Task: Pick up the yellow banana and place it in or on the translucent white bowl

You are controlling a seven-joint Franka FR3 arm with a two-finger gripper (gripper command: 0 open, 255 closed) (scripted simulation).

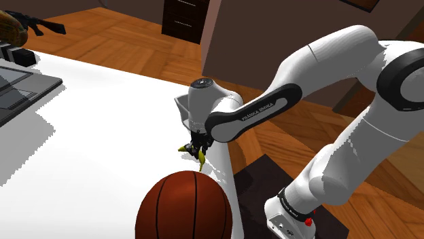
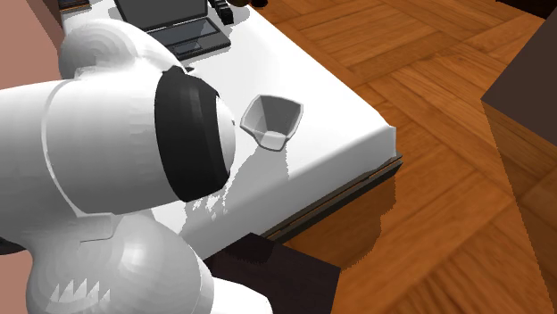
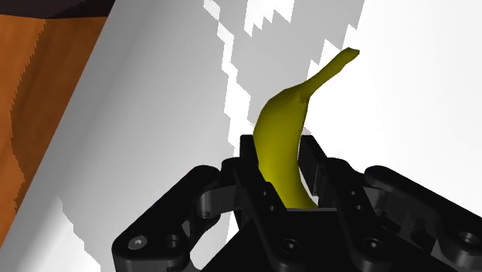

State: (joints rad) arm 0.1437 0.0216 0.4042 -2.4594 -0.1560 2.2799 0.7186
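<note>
Shoulder view, left to right: a grey laptop (image 1: 20, 88) lies at the far left of the white table (image 1: 102, 149). A brown basketball (image 1: 183, 207) rests at the lower middle. Just above the ball, the black gripper (image 1: 198, 144) points down over the table's near edge, with the yellow banana (image 1: 184, 147) clamped between its fingers and both yellow ends sticking out. Whether the banana is clear of the table cannot be told. The pale bowl (image 1: 181, 105) stands on the table just behind the wrist, apart from the banana. The white arm (image 1: 326, 75) rises from the stand (image 1: 292, 217) at the lower right.

Second exterior view: the bowl stands upright near the table's edge, with wooden floor (image 2: 446, 107) to its right.

Wrist view: the two fingers grip the banana's thick middle, its stem pointing away from the gripper.
</note>
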